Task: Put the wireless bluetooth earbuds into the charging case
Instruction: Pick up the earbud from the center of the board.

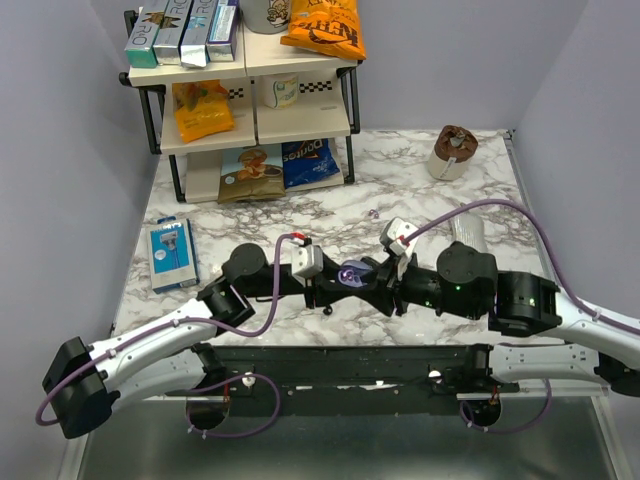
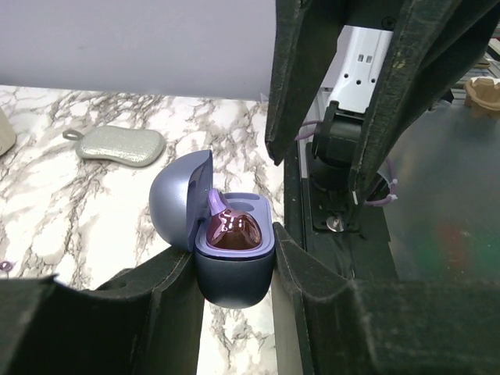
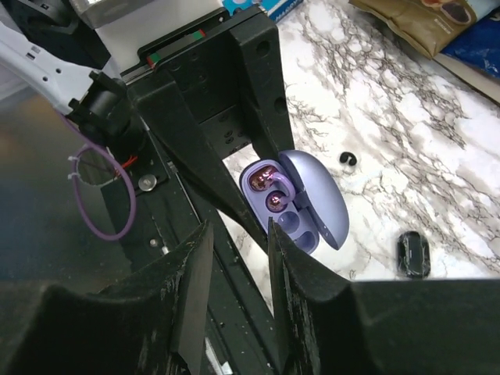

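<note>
My left gripper (image 1: 340, 281) (image 2: 234, 269) is shut on the lilac charging case (image 1: 353, 273) (image 2: 234, 277) and holds it with the lid (image 2: 176, 199) open. One glossy dark earbud (image 2: 233, 232) (image 3: 269, 180) with a lilac hook sits in one half of the case (image 3: 301, 205). The other half's wells (image 3: 287, 226) are bare. My right gripper (image 1: 392, 272) (image 3: 238, 234) is open and empty, just right of the case. Two small glossy black pieces (image 3: 348, 160) (image 3: 412, 254) lie on the marble beyond the case.
A snack shelf (image 1: 250, 120) stands at the back left. A blue packet (image 1: 170, 252) lies at the left and a brown cup (image 1: 453, 150) at the back right. A grey pouch (image 2: 117, 144) (image 1: 468, 232) lies by the right arm. Lilac specks (image 1: 373, 213) lie mid-table.
</note>
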Robot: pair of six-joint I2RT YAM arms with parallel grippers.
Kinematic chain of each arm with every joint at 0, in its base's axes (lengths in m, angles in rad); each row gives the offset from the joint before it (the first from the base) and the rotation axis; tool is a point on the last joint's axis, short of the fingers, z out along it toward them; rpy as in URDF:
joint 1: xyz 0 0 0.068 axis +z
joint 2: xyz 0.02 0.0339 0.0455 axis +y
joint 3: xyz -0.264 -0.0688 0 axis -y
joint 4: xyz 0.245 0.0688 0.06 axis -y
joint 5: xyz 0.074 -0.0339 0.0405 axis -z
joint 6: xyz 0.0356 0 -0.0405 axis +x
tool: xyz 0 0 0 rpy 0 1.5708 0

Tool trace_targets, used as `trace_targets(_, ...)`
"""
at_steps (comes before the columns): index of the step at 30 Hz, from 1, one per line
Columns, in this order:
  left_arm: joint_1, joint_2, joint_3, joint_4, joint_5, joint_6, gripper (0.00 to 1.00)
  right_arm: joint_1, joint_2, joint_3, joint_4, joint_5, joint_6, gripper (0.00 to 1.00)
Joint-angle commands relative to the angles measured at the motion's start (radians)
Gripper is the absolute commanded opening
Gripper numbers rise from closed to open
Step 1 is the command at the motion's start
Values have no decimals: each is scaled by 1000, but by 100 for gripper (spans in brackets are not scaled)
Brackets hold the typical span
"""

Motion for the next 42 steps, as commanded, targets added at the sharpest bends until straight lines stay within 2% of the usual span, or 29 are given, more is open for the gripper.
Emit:
trace_targets(1, -4, -27, -32, 67, 41, 0, 0, -54, -11, -9, 16, -121, 41, 43)
trace_targets(8, -4, -61, -86, 157, 74, -23, 0, -136, -6, -11, 36, -257, 65, 43)
trace_targets(13, -4, -67, -83, 147, 66, -17, 0, -151, 9, -1, 36, -294, 64, 43)
trace_targets(16, -4, -69, -80, 137, 55, -12, 0, -151, -3, 2, 45, -271, 64, 43)
trace_targets(19, -4, -76, -70, 107, 16, -7, 0, -170, -41, -11, 47, -95, 81, 43)
trace_targets(20, -4, -82, -72, 82, 5, -3, 0, -197, -41, -12, 33, -38, 90, 44)
trace_targets(22, -6, -102, -104, 97, -24, -19, 0, -381, -17, -27, 18, -51, 127, 44)
trace_targets(23, -6, -108, -119, 137, -49, -39, 0, -460, -8, -46, 25, -127, 145, 44)
trace_targets(24, -6, -116, -133, 151, -67, -52, 0, -602, 3, -69, 48, -178, 179, 44)
trace_targets(27, -13, -138, -179, 208, -141, -79, 0, -734, 69, -165, 161, -251, 237, 44)
trace_targets(31, -27, -150, -248, 285, -230, -127, 0, -785, 210, -227, 307, -220, 269, 43)
trace_targets(37, -58, -219, -287, 306, -339, -119, 0, -866, 546, -101, 415, -208, 254, 40)
trace_targets(42, -69, -277, -274, 219, -397, -93, 0, -880, 756, 63, 418, -208, 210, 42)
